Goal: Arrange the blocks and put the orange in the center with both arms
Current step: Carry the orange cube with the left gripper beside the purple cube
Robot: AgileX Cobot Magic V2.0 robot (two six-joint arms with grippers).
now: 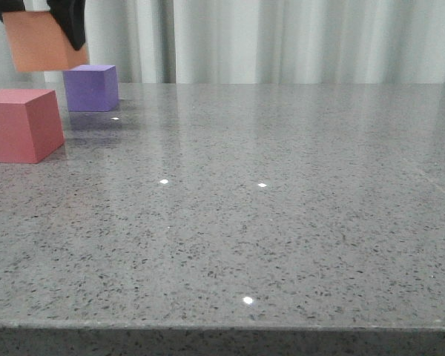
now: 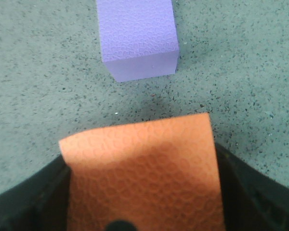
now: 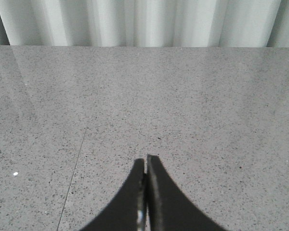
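Observation:
My left gripper (image 1: 41,26) is shut on the orange cube (image 1: 38,43) and holds it in the air at the far left, above the table. In the left wrist view the orange cube (image 2: 144,178) fills the space between the black fingers (image 2: 24,197). The purple cube (image 1: 92,87) stands on the table just beyond and to the right of it, and also shows in the left wrist view (image 2: 137,36). The pinkish-red cube (image 1: 21,124) stands at the left edge, nearer the camera. My right gripper (image 3: 145,161) is shut and empty over bare table; it is out of the front view.
The grey speckled table (image 1: 267,208) stretches to the right of the cubes. A white curtain (image 1: 297,37) hangs behind the far edge. The near table edge runs along the bottom of the front view.

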